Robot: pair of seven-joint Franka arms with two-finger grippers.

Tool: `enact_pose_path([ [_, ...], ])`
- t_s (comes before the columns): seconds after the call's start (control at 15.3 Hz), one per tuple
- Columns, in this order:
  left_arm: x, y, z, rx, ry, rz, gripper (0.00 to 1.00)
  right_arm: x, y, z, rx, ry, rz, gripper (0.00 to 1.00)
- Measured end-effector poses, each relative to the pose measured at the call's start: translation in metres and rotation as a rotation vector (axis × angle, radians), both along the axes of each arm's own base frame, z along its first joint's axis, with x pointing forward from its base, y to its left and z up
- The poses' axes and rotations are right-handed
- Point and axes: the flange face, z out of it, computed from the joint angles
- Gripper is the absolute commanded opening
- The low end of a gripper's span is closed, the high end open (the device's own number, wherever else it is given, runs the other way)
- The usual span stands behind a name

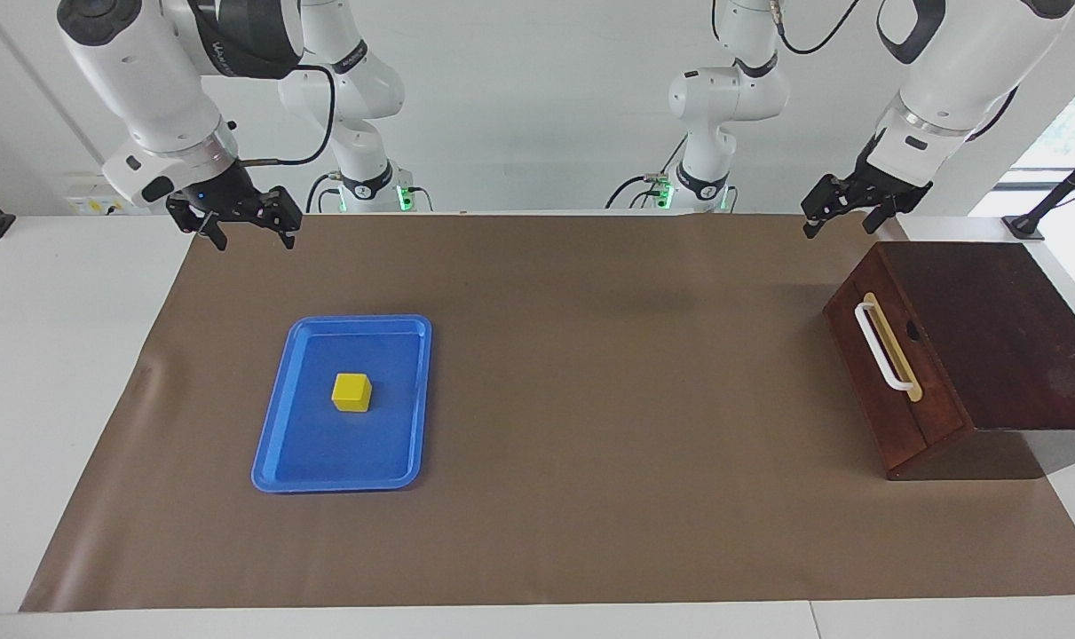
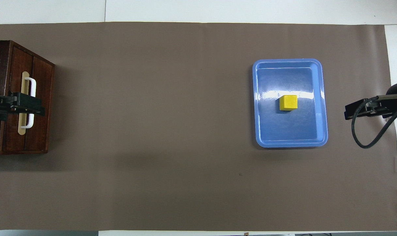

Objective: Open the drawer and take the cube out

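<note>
The drawer (image 1: 912, 417) is shut in its dark wooden cabinet at the left arm's end of the table, with its white bar handle (image 1: 881, 348) facing the table's middle. It also shows in the overhead view (image 2: 41, 85). The yellow cube (image 1: 351, 392) sits in a blue tray (image 1: 342, 457) toward the right arm's end; the overhead view shows the cube (image 2: 288, 102) too. My left gripper (image 1: 840, 227) is open and empty, raised in the air over the drawer's front (image 2: 37, 105). My right gripper (image 1: 254, 238) (image 2: 348, 113) is open and empty, raised beside the tray.
The cabinet's flat top (image 1: 999, 328) reaches to the table's edge. A brown mat (image 1: 608, 399) covers the table between the tray (image 2: 283, 132) and the cabinet. The right arm's cable (image 2: 368, 141) loops up from its wrist.
</note>
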Motion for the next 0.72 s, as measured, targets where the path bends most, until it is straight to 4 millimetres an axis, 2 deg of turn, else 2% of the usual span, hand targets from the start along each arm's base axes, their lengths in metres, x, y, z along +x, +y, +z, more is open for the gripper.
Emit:
enact_pose_path([
  [0.72, 0.0059, -0.0097, 0.0085, -0.005, -0.075, -0.029, 1.0, 0.0, -0.0001, 0.0, 0.0, 0.0, 0.0, 1.0],
])
